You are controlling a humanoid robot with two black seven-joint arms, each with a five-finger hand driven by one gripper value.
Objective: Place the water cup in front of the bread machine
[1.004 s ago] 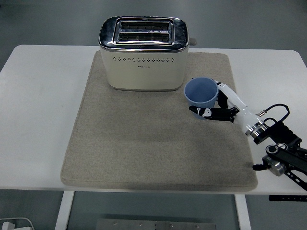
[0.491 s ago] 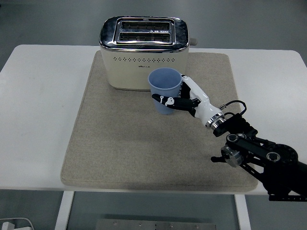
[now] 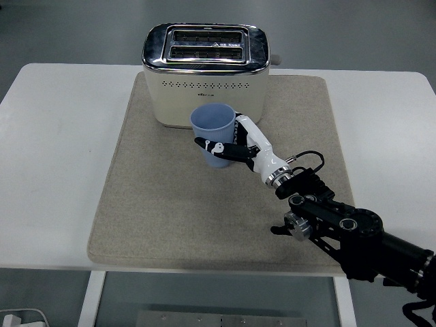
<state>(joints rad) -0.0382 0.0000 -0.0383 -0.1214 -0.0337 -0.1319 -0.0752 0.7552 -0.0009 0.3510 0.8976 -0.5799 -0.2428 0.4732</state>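
A white bench with rounded far corners fills most of the view, its near edge running across the lower part of the picture. A beige felt mat lies on it, covering the middle. Beyond and below the bench is a smooth grey floor, evenly lit with soft reflections. Two white bench legs show beneath, and a white power strip sits at the bottom left corner.

No legible txt anywhere. Bread machine has a tiny dark mark on its front under the row of holes, too small to read.
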